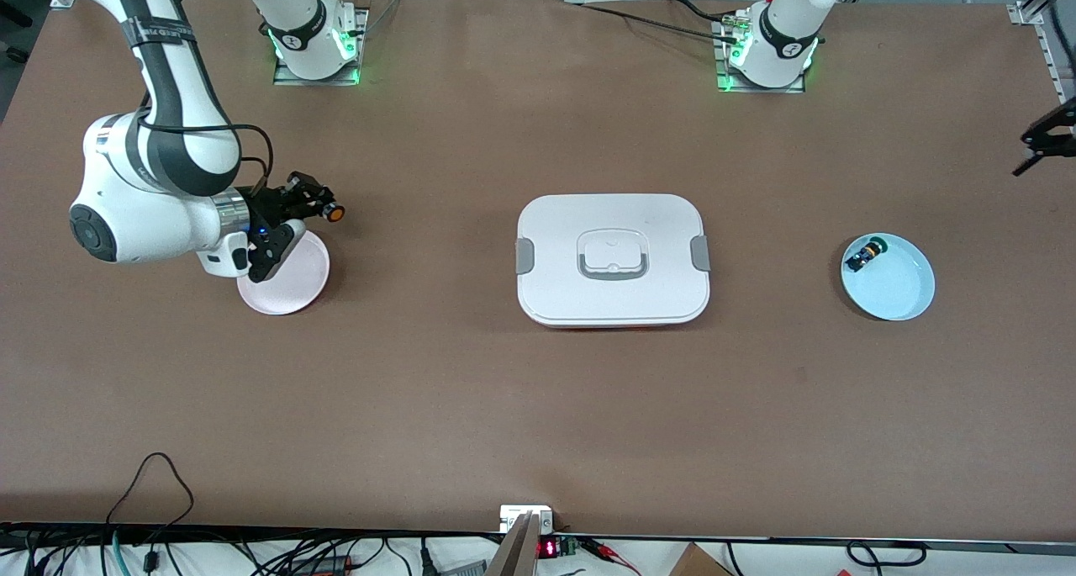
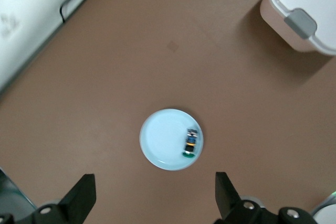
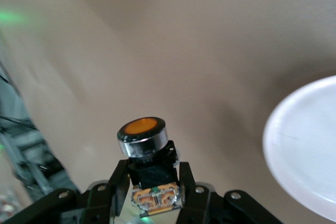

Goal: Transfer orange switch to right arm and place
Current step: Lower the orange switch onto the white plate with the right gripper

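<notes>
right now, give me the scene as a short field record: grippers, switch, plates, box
right gripper: shut on the orange switch, held in the air over the edge of the pink plate
left gripper: open, raised above the blue plate at the left arm's end of the table
pink plate: at the right arm's end, nothing seen on it
blue plate: holds the blue-and-black part with green cap
white lidded box: mid-table between the two plates, lid on
</notes>
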Robot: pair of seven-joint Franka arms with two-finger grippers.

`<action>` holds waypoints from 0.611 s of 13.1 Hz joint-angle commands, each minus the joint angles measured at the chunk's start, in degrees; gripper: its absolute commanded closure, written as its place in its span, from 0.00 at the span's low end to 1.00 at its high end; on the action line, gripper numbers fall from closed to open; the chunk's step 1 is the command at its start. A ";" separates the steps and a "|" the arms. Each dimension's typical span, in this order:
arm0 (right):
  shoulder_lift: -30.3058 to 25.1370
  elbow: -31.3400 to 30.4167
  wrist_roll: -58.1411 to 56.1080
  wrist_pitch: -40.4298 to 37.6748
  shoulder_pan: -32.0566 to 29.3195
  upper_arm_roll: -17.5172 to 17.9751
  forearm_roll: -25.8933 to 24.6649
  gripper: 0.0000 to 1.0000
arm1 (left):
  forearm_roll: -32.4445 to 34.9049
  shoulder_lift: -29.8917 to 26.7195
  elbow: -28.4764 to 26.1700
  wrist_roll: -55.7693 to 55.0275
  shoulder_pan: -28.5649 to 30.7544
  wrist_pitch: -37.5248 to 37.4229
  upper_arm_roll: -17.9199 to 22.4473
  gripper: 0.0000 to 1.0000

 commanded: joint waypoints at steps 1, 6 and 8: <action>-0.79 0.10 -5.91 2.32 -0.73 0.55 -6.37 0.68 | 3.28 -2.04 -1.74 -18.19 -4.39 -4.15 1.00 0.00; -0.09 -0.78 -18.03 10.66 -1.17 0.55 -15.62 0.68 | 2.40 -1.51 -11.29 -42.32 -5.28 2.05 -1.80 0.00; 0.00 -1.92 -23.13 14.00 -1.79 0.55 -16.58 0.68 | 2.40 -1.51 -10.97 -42.87 -4.05 2.26 -3.83 0.00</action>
